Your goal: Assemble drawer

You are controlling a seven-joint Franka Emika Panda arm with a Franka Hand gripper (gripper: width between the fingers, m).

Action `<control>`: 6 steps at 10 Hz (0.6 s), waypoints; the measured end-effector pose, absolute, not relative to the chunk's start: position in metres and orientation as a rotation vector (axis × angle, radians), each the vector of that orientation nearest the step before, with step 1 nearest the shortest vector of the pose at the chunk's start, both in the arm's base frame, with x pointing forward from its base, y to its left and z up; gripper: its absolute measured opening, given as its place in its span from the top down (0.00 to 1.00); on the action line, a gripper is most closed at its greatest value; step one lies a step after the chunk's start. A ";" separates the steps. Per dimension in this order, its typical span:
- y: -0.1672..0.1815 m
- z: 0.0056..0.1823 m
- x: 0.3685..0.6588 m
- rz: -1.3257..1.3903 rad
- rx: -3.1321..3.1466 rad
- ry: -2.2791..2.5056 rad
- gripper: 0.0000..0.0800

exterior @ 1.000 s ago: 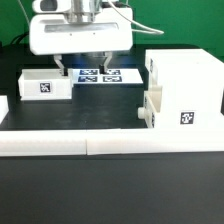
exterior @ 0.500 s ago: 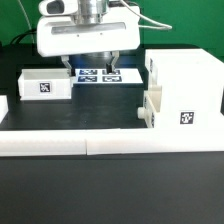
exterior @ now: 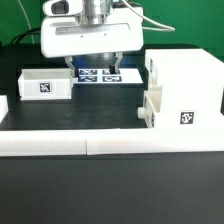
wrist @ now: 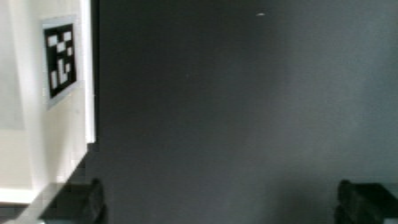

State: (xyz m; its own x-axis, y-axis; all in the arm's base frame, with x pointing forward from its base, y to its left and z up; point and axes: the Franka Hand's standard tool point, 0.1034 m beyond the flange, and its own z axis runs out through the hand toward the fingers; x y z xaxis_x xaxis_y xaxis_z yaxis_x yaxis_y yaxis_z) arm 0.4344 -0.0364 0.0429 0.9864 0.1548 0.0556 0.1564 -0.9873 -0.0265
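Note:
The drawer's tall white box housing (exterior: 185, 90) stands at the exterior view's right, with a knobbed tray (exterior: 148, 112) set in its open front. A second shallow tray (exterior: 45, 84) with a square tag lies loose at the left. My gripper (exterior: 95, 66) hangs at the back between them, in front of the marker board (exterior: 100, 75), with its jaws wide apart and nothing between them. In the wrist view the gripper (wrist: 222, 205) is over dark table, both fingertips (wrist: 80, 200) apart. A white tagged part (wrist: 54, 70) shows at that picture's edge; I cannot tell which part it is.
A long low white border wall (exterior: 90, 145) runs across the front of the black table. A small white piece (exterior: 4, 108) sits at the far left edge. Dark table lies between the loose tray and the housing.
My gripper has shifted a little toward the exterior view's right, staying open. The trays and housing have not moved.

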 end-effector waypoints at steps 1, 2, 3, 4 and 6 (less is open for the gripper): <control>-0.036 0.043 0.434 -0.083 -3.100 -0.243 0.19; -0.036 0.043 0.434 -0.083 -3.100 -0.243 0.19; -0.036 0.043 0.434 -0.083 -3.100 -0.243 0.19; -0.037 0.043 0.434 -0.083 -3.100 -0.243 0.19; -0.044 0.044 0.419 -0.025 -3.100 -0.220 0.19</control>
